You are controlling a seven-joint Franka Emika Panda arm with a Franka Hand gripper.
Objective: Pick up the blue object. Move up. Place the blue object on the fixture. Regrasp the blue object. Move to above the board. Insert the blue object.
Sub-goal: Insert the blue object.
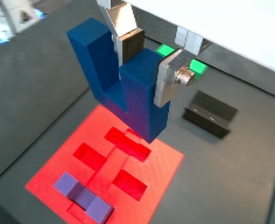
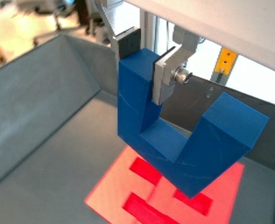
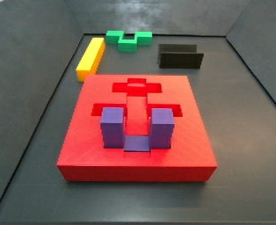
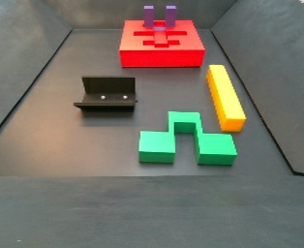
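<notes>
Above the flat red board (image 1: 105, 162), jaws (image 1: 150, 66) pinch one square prong of the U-shaped blue object (image 1: 119, 79).

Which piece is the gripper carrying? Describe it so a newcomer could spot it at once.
Start at the large flat red board with shaped cutouts. Above it in both wrist views, the gripper clamps one prong of the dark blue U-shaped block. Unlike the lighter purple U-shaped block seated in the board, it hangs in the air.

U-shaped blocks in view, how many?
3. The blue object is held in the pincer above the board; the purple block sits in the board; the green block lies on the floor.
</notes>
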